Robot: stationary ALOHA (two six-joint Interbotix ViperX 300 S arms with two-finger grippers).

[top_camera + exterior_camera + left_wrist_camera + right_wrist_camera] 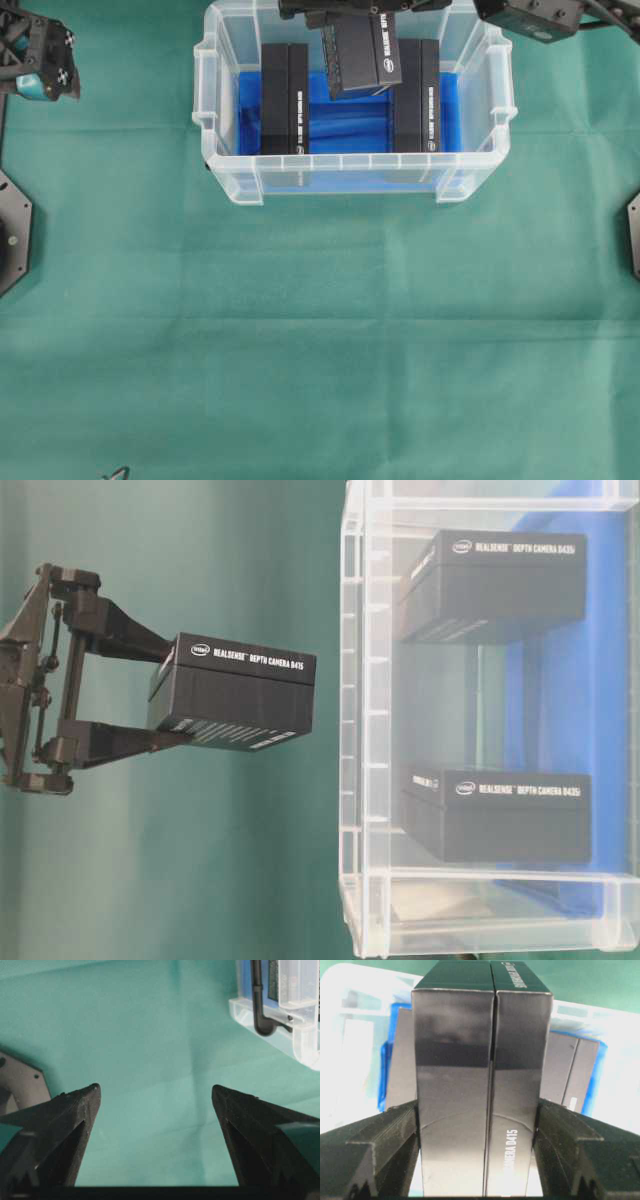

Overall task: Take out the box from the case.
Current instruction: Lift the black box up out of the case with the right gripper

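1. Green cloth covers the counter [320,340]. Overhead: the box [360,52] hangs tilted above the case [205,100] — two more boxes stay inside.
2. Table-level: the right hand [165,715] is clamped on the box, clear of the case rim.
3. Left wrist: the left hand [156,1105] is spread wide, empty.
4. Remaining, by judgement — set-down outside the case.

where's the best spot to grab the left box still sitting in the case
Take the left box across its two long narrow-spaced sides, near the middle, coming straight down from above. It stands on edge in the case, so only its slim top face is exposed, and there is blue floor free beside it for one finger. The right gripper holds the lifted box the same way.
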